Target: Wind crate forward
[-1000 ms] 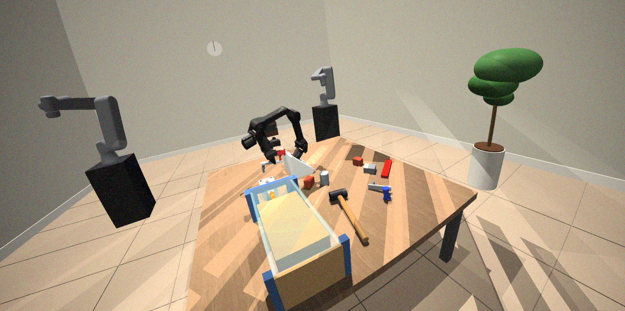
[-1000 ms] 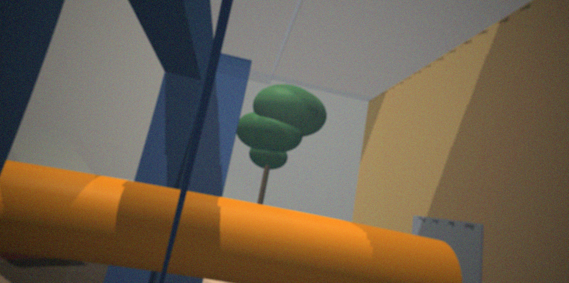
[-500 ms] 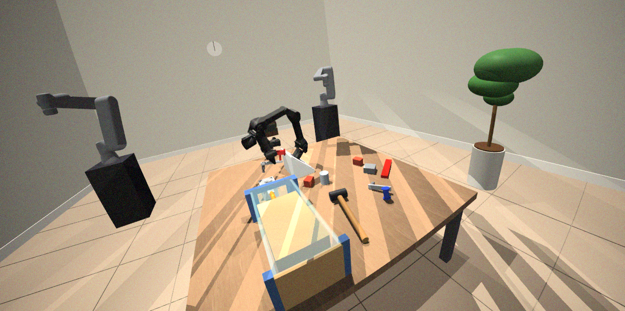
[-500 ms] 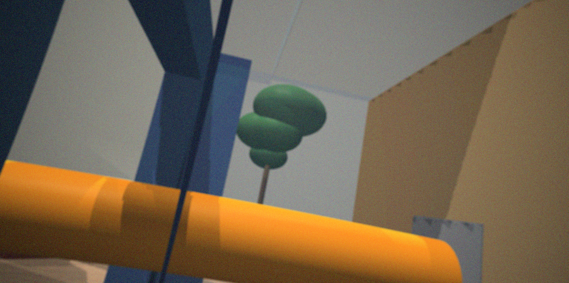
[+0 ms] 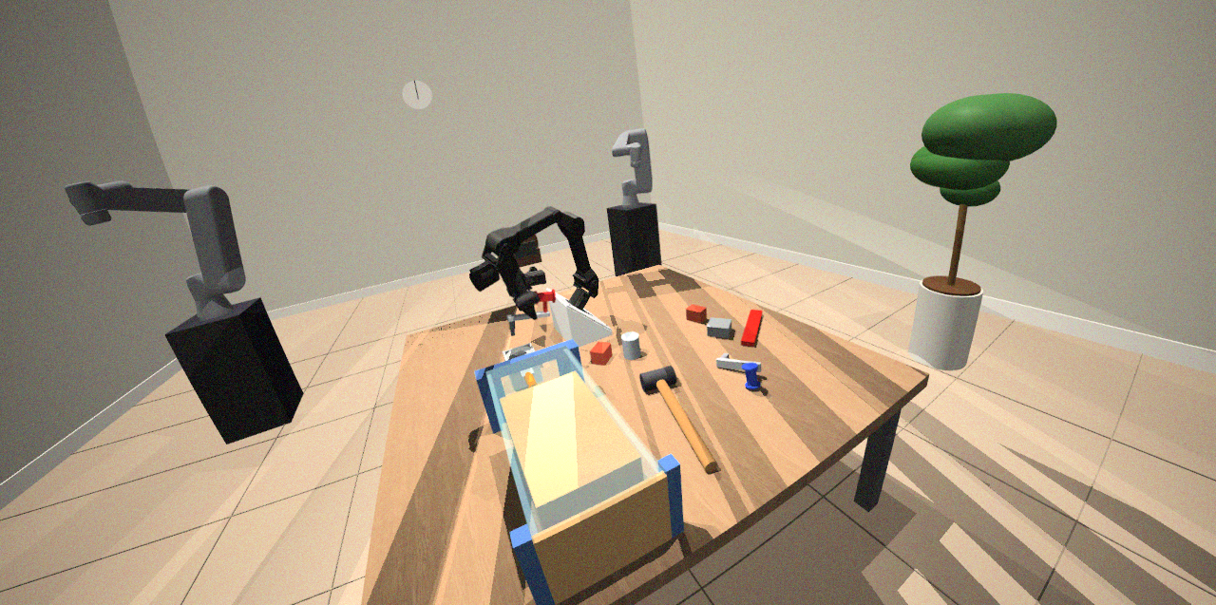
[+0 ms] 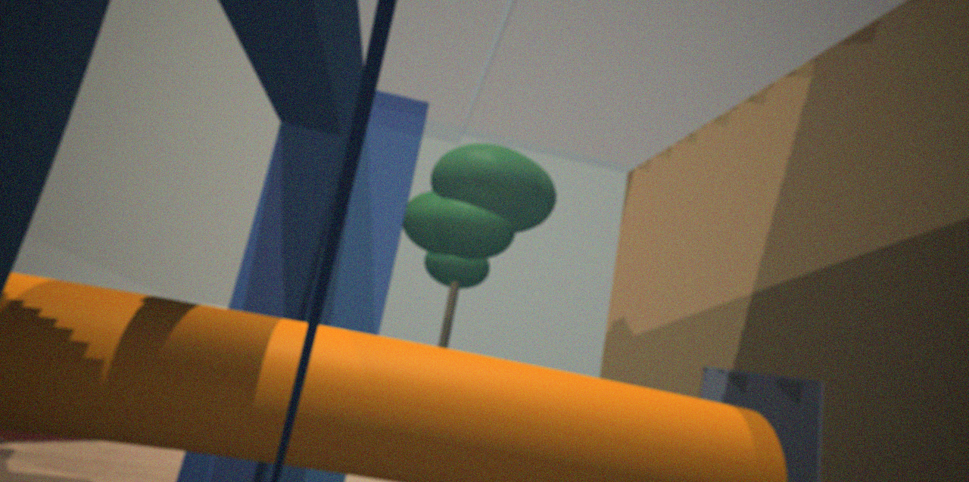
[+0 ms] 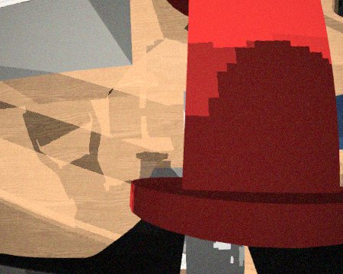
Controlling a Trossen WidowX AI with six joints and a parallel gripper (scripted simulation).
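Honestly, my gripper [image 5: 537,303] [image 7: 217,249] clamps the red-knobbed handle [image 5: 546,295] [image 7: 261,152]; winding could ride the crate [image 5: 552,423] [image 6: 846,228] up on that orange cylinder [image 5: 529,378] [image 6: 474,391] ahead.

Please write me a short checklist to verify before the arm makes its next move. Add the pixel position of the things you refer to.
1. Gripper [image 5: 543,305] closed on the red-knobbed handle [image 5: 544,295] [image 7: 261,122]: ok.
2. Handle's key seated in the winch [image 5: 519,354]: not ok, it is held away from it.
3. Crate [image 5: 565,431] sitting flat: cannot tell for certain.
4. Mallet [image 5: 684,423] outside the cubby [image 5: 605,510]: ok.
5. Strap attached to the crate: cannot tell.
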